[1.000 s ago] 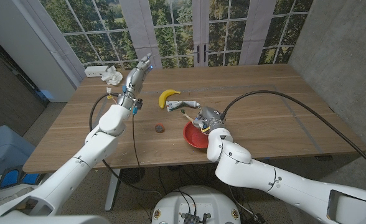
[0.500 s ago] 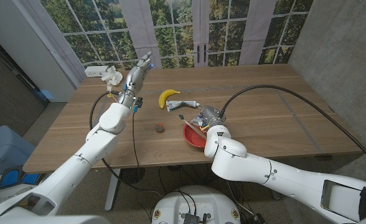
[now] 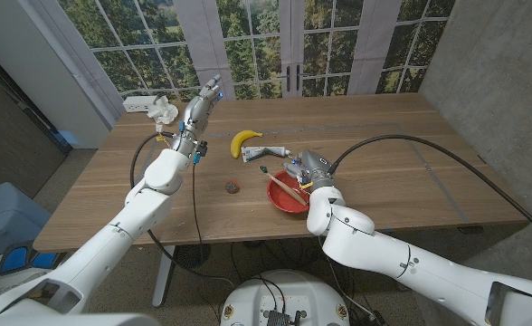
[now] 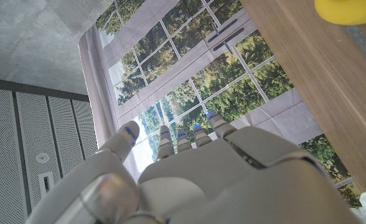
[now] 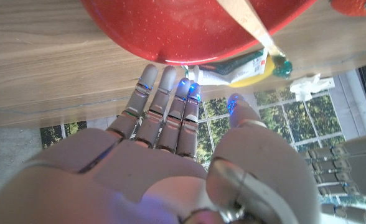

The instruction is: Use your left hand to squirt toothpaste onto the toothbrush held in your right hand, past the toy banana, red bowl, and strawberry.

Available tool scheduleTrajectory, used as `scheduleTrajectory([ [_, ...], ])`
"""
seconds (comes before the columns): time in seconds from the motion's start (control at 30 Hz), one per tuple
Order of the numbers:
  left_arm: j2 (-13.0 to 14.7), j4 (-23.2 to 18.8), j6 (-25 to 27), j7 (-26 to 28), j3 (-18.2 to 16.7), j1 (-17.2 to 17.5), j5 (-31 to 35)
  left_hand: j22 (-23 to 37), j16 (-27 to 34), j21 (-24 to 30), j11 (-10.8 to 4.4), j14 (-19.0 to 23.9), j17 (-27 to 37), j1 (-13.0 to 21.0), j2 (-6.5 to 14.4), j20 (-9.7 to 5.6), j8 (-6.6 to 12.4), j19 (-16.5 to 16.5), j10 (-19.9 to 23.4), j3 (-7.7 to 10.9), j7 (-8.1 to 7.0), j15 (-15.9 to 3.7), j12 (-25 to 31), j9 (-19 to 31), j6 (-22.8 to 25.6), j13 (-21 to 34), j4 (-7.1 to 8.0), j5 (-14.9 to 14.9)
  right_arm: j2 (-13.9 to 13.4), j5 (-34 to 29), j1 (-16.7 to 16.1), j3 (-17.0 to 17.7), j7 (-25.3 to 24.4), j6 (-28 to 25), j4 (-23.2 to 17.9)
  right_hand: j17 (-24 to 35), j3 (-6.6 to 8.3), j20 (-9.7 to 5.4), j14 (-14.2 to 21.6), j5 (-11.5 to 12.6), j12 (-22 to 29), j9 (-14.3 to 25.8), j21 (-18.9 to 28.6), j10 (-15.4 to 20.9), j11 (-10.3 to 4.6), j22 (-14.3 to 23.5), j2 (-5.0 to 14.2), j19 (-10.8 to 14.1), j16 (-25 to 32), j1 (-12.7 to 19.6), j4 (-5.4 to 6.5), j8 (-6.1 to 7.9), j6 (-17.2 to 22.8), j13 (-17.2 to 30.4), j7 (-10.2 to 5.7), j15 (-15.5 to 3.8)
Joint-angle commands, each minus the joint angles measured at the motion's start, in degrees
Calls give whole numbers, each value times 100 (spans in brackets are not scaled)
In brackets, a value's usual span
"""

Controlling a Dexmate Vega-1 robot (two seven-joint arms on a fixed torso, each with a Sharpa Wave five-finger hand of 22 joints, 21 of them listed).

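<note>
Judging from the head view, nothing is grasped any more: the right hand (image 3: pixel 306 168) hovers, fingers apart and empty, over the red bowl (image 3: pixel 285 196) by the tabletop's near edge, where the toothbrush (image 3: pixel 280 186) lies across the rim. The toothpaste (image 3: pixel 266 152) lies mid-table beside the toy banana (image 3: pixel 243 139). The left hand (image 3: pixel 203 101) is raised, fingers straight, empty, toward the far-left corner.

The left wrist view shows its fingers (image 4: pixel 170 140) extended, holding nothing.

The right wrist view shows fingers (image 5: pixel 164 93) spread; next they need to move away from the toothbrush handle.
</note>
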Motion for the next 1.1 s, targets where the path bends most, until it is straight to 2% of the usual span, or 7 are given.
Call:
scheduleTrajectory([
  [0.03,10,31,-12,-29,2,-19,-22,-3,-18,-7,-16,-21,9,77,195,13,-17,1,-12,11,-26,-291,-21,6,-35,18,-50,-22,-26,42,-797,844,-600,2067,236,-127,27,-9,-68,61,-113,-9,-43,-149,26,24,43,-48,-142,-205,21,23,-35,-80,6,-135],
  [0.23,10,59,3,-66,18,-49,-44,-3,-19,-14,-29,-25,9,72,173,7,-22,-7,-15,-2,-35,-278,-21,6,-55,18,-83,-30,-2,252,-899,1190,-289,2228,209,-382,-50,-70,-444,67,-307,-48,-166,-371,90,22,27,-169,-487,-538,43,-14,-238,-285,30,-15],
  [0.47,16,70,41,-83,29,-64,-64,-2,-22,-20,-12,-37,8,40,70,4,-35,-3,-30,-67,-69,-236,-23,6,-118,20,-169,-52,-13,561,-963,1555,-33,2483,234,-626,-84,-12,-778,55,-432,-116,-329,-660,193,11,69,-338,-792,-774,20,-67,-554,-516,91,55],
  [0.6,24,67,72,-90,32,-70,-78,-1,-21,-19,-2,-38,8,20,21,16,-36,8,-34,-103,-76,-228,-23,6,-142,20,-212,-58,-40,661,-1020,1713,-12,2798,299,-701,-100,16,-873,43,-460,-147,-388,-789,190,7,90,-380,-879,-856,13,-102,-722,-604,92,71],
  [0.73,32,69,105,-101,38,-84,-92,-1,-22,-18,0,-45,9,9,10,16,-42,16,-44,-120,-65,-226,-25,6,-175,21,-235,-58,-65,777,-1064,1873,16,3187,409,-806,-126,34,-1082,21,-485,-202,-474,-976,268,1,127,-419,-1027,-977,6,-134,-972,-739,42,127],
  [0.93,48,69,181,-127,57,-121,-112,1,-23,-18,-8,-57,12,-5,24,8,-43,25,-55,-136,-30,-225,-27,6,-207,21,-260,-54,-222,1103,-1075,2149,328,3904,579,-1041,-150,-122,-1571,-33,-513,-345,-721,-1443,196,-13,223,-601,-1360,-1195,-23,-102,-1221,-1058,-59,136],
  [1.1,54,52,257,-131,79,-147,-121,3,-18,-23,5,-69,17,-34,56,-8,-39,22,-75,-163,-25,-219,-29,6,-250,22,-292,-48,-236,1193,-1079,2278,398,4189,695,-1226,-84,-213,-1823,-47,-524,-426,-882,-1721,155,-21,303,-720,-1574,-1241,-77,-128,-1415,-1257,-155,80],
])
